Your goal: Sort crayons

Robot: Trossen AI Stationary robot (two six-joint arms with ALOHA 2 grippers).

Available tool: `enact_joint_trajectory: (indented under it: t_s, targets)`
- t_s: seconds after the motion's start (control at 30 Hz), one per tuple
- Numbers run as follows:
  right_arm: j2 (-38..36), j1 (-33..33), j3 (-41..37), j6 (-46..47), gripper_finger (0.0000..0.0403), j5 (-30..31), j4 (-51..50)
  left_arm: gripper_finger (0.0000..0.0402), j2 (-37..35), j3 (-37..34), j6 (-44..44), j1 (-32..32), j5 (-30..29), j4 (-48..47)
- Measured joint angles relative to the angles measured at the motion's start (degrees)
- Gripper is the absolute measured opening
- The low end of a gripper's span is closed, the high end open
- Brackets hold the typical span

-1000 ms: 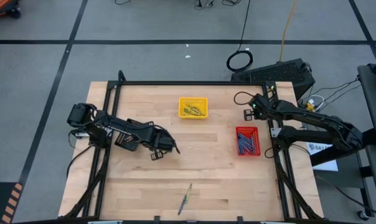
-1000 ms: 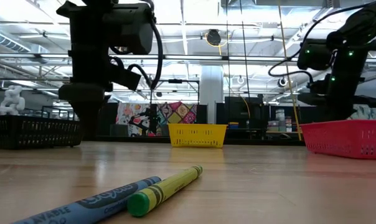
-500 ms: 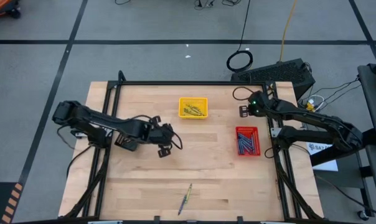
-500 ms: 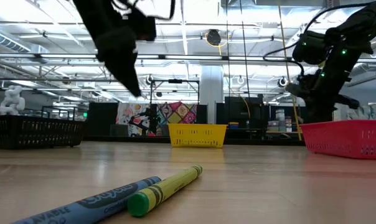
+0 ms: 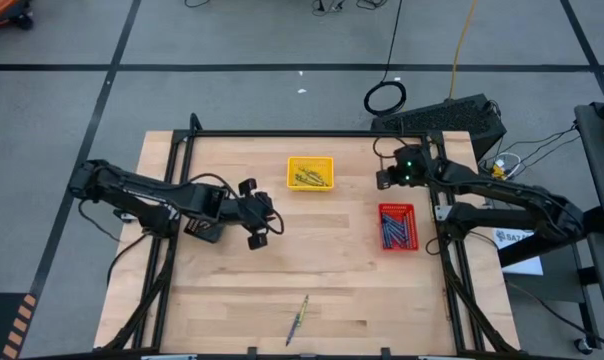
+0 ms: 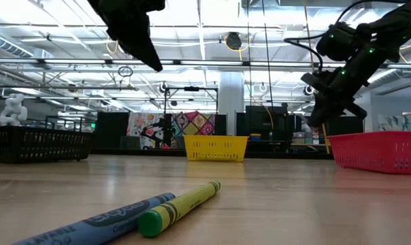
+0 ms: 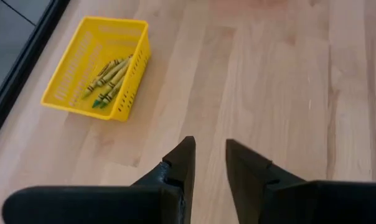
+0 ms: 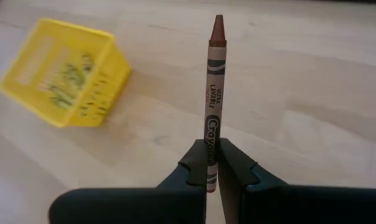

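While the right gripper (image 8: 213,167) pinches a brown crayon (image 8: 214,93) just right of the yellow tray (image 5: 310,172), the left gripper (image 7: 208,163) hovers left of that tray, fingers slightly apart, empty.

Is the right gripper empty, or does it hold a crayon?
It holds one. The right gripper is shut on a brown crayon, which sticks out forward between its fingers.

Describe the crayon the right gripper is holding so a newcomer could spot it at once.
Start at the red tray on the table's right side, then look just beyond it to the right gripper hanging above the wood. Pinched between its fingers is the brown crayon. It alone is off the table; the others lie in trays or on the table.
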Motion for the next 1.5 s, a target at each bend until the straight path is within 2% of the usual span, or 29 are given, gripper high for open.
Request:
enact_joint_trajectory:
  t_s: [0.23, 0.57, 0.7, 0.8, 0.93, 1.17, 1.37, 1.5]
  targets:
    - [0.0, 4.3, 0.0, -0.3, 0.0000, -0.1, 7.2, 0.0086, -0.4, -0.8, 3.1, 0.0, 1.4, 2.7]
    - [0.0, 11.0, 0.0, -1.8, 0.0000, -1.5, 17.1, 0.0086, -0.3, -11.4, 3.3, 2.9, 1.5, 20.1]
    - [0.0, 13.9, 0.0, -3.0, 0.0000, -1.4, 21.8, 0.0086, -1.9, -14.3, 5.3, 3.7, 1.5, 30.5]
    - [0.0, 15.9, 0.0, -4.6, 0.0000, -1.4, 25.5, 0.0086, -3.6, -16.0, 6.4, 4.1, 2.3, 34.9]
    - [0.0, 17.8, 0.0, -6.4, 0.0000, -1.3, 28.9, 0.0086, -5.6, -19.3, 6.3, 4.5, 6.0, 40.6]
    - [0.0, 20.5, 0.0, -8.6, 0.0000, -1.3, 31.8, 0.0086, -6.1, -23.9, 6.3, 5.8, 11.8, 56.1]
    - [1.0, 23.2, 0.0, -11.4, 0.0000, -1.3, 36.5, 0.0086, -6.1, -26.3, 4.7, 9.0, 22.5, 69.0]
    - [3.5, 24.8, 0.0, -13.2, 0.0000, -1.3, 40.9, 0.0086, -6.1, -26.3, 1.6, 10.9, 27.8, 71.9]
